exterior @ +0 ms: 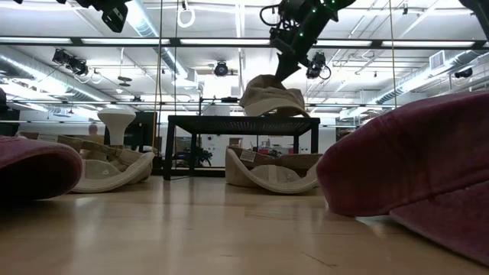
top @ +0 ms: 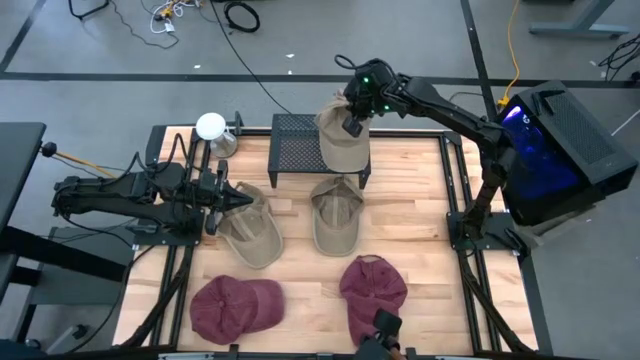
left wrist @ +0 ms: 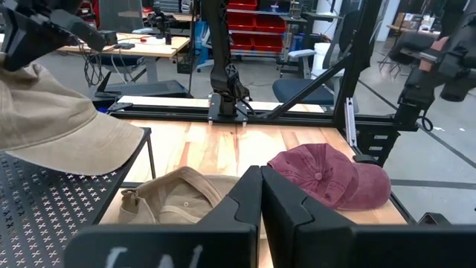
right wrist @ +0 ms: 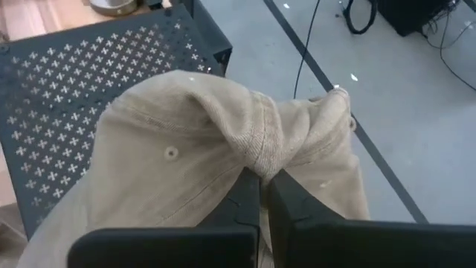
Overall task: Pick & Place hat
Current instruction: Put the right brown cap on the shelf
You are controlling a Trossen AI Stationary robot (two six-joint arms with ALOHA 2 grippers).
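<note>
Pinched between right claw (right wrist: 262,186) fingers: soft tan hat (right wrist: 223,141), crown fabric bunched, resting on black perforated rack (top: 298,148) at bench (top: 420,200) rear. Light, floppy, likely to sag; best held at crown fold or brim. Left claw (left wrist: 261,195) closed empty, waiting over another tan hat (top: 250,230).

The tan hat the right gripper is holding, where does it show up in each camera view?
High view: tan hat top centre, on the black perforated stand, under the right gripper.
Low view: upper centre, on the stand.
Left wrist view: left edge.
Right wrist view: fills the centre.
Shared landmark: the stand.
</note>
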